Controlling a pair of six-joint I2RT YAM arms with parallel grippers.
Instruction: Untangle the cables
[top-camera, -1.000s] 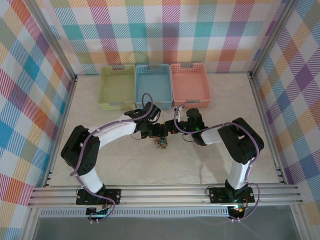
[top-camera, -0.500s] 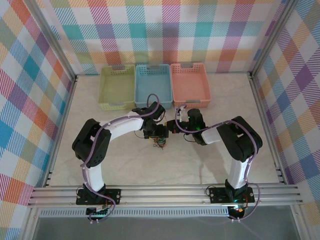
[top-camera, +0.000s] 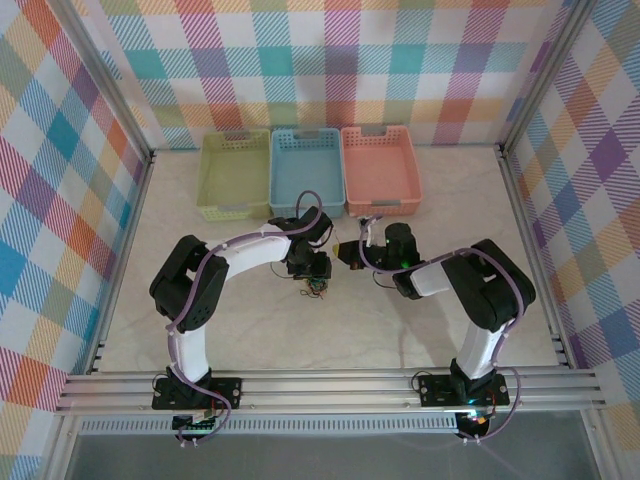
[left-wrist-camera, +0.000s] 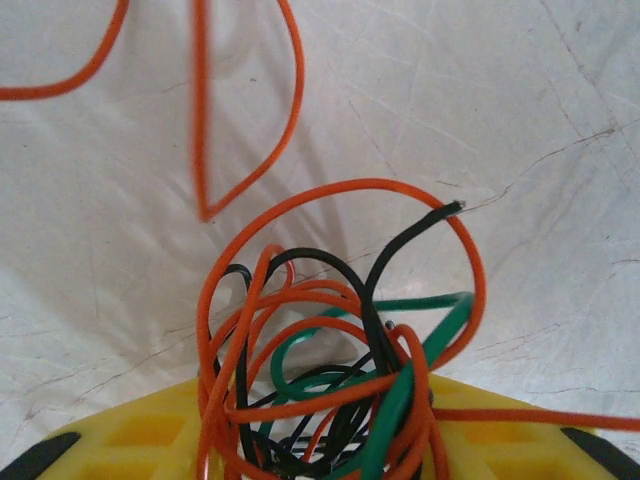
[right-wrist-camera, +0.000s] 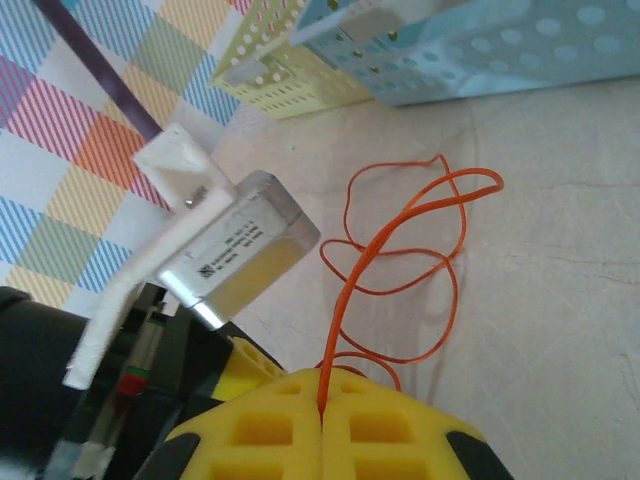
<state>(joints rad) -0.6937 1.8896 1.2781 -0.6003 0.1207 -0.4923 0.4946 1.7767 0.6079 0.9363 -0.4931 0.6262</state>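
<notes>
The cables (left-wrist-camera: 330, 330) are a knot of thin orange, black and green wires. They fill the gap between my left gripper's (left-wrist-camera: 315, 425) yellow pads (left-wrist-camera: 130, 430), which press the bundle from both sides. A black end (left-wrist-camera: 440, 212) sticks up, and loose orange loops (left-wrist-camera: 250, 120) lie on the table beyond. In the top view the knot (top-camera: 317, 285) hangs just under the left gripper (top-camera: 318, 268). My right gripper (right-wrist-camera: 322, 390) is shut on one orange cable (right-wrist-camera: 345, 300), which rises from the seam of its pads into loops (right-wrist-camera: 420, 250) on the table. From above, the right gripper (top-camera: 346, 253) sits close beside the left one.
Three baskets stand at the back: pale green (top-camera: 234, 178), blue (top-camera: 306, 172) and salmon (top-camera: 380, 170). The left arm's wrist housing (right-wrist-camera: 235, 250) is close to my right gripper. Metal frame rails (top-camera: 330, 385) run along the near edge. Checked walls enclose the table.
The left arm has moved down over the knot, and its jaws have narrowed around it. The right gripper has drawn slightly back to the right, still clamped on the orange cable.
</notes>
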